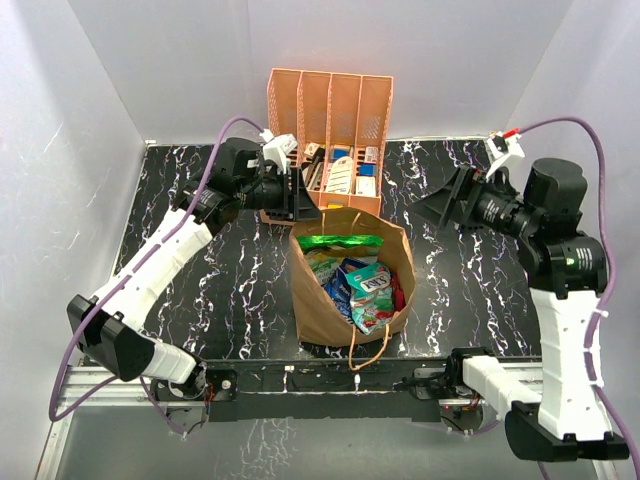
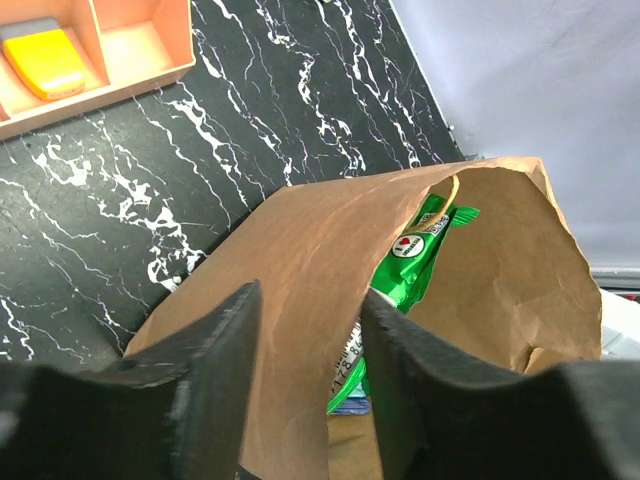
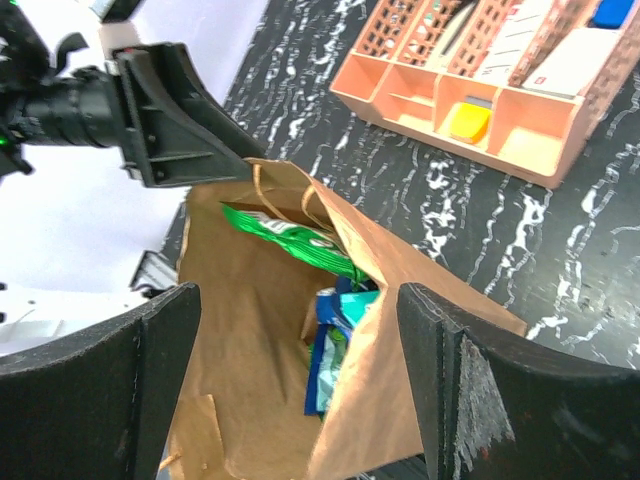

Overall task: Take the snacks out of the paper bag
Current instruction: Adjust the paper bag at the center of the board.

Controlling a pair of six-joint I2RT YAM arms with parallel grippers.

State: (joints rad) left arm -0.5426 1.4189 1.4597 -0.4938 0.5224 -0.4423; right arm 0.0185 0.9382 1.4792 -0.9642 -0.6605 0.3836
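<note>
Tabletop (image 1: 200, 280) in black marble pattern carries everything. At its middle stands the paper bag (image 1: 306, 290), upright with its mouth open. Behind it, at the far edge, is the orange organiser (image 1: 330, 100), which has no part in this task.

The left gripper (image 2: 310, 300) is at the bag's far-left rim. Its fingers are parted with the brown wall running between them, and it has not visibly pinched the paper. The right gripper (image 3: 298, 295) hangs spread wide and empty, above and to the right of the bag's mouth.

The snacks (image 1: 365, 285) all lie inside the bag. Blue, teal and red packets are heaped low, and a green packet (image 1: 340, 242) rests highest, near the far rim.

The step in hand looks like steadying the bag for a first pick. The left jaws should close on the wall alone, clear of the green packet just inside it, and hold the mouth open without tipping the bag. The right gripper can then come down through the open middle and take one packet by its edge. The glossy film will probably slip under a shallow grip.
</note>
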